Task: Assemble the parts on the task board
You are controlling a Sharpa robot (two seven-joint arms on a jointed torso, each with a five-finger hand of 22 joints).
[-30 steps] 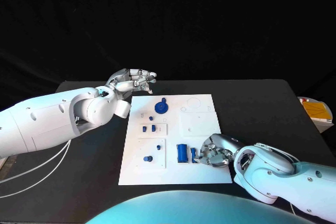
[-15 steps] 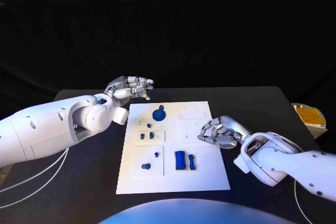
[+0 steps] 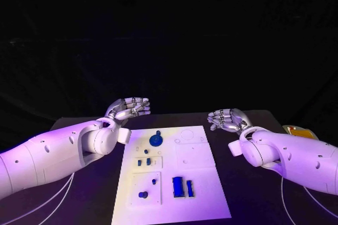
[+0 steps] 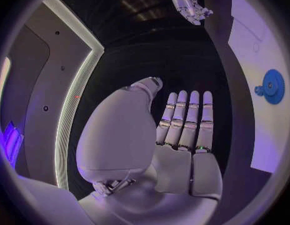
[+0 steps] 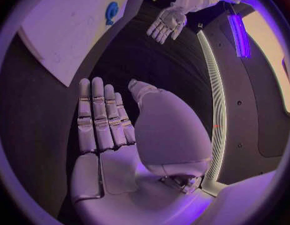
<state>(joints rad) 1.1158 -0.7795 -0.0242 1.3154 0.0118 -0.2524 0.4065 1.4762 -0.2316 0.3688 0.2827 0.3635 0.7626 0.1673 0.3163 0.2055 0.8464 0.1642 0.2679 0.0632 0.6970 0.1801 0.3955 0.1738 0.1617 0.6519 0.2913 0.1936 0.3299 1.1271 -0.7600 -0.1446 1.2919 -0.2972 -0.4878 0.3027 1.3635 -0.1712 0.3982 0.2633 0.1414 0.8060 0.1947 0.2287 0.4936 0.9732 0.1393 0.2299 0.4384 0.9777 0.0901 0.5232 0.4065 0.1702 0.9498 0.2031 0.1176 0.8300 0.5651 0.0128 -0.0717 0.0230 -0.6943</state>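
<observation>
The white task board [image 3: 197,156] lies in the middle of the black table. A blue gear-shaped part [image 3: 156,138] sits near its far left. Two long blue parts [image 3: 178,186] lie side by side near its front, with small blue parts [image 3: 143,162] in the plates to their left. My left hand [image 3: 129,108] is raised beyond the board's far left corner, fingers straight and empty. My right hand [image 3: 226,119] is raised off the far right corner, also empty. In the left wrist view the left hand [image 4: 182,130] is flat, with the gear [image 4: 272,86] beside it. The right wrist view shows the right hand [image 5: 104,120] flat.
A yellowish object [image 3: 301,132] sits past the table's right edge. Bare black tabletop [image 3: 261,186] runs along both sides of the board. White cables hang off the left arm at the near left.
My right hand has left the long blue parts at the board's front and moved to its far right, fingers straightened. My left hand's fingers have opened out. The camera has tilted.
</observation>
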